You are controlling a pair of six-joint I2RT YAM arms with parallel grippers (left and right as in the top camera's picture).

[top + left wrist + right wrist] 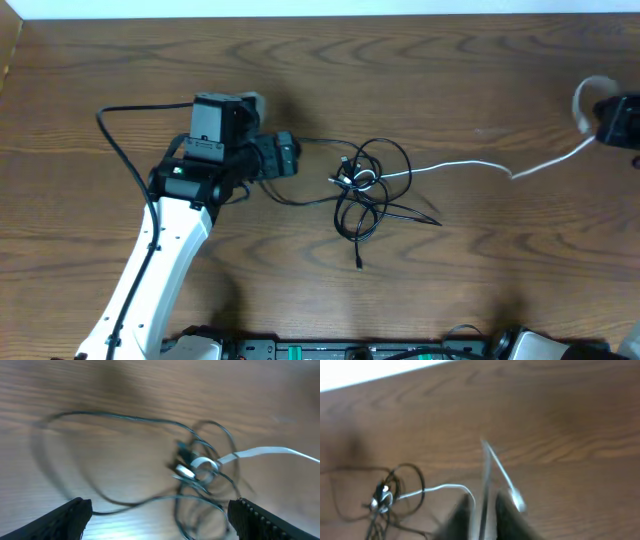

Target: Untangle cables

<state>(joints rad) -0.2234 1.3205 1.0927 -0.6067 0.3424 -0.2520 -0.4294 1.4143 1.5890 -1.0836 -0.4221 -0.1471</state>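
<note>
The tangle of thin black cables (365,192) lies in loops at mid-table, with small plug ends at its knot. The white cable (470,166) runs from the knot to the right, up to my right gripper (606,122). In the right wrist view, my right gripper (485,517) is shut on the white cable (487,467); the tangle (385,497) lies far left. My left gripper (296,156) sits just left of the tangle. In the left wrist view it (160,520) is open wide, with the knot (197,467) ahead and black strands lying between its fingers.
A thicker black wire (115,135) loops from the left arm over the table's left side. The table's far edge (320,14) meets a white surface. Arm bases and wiring line the near edge (350,350).
</note>
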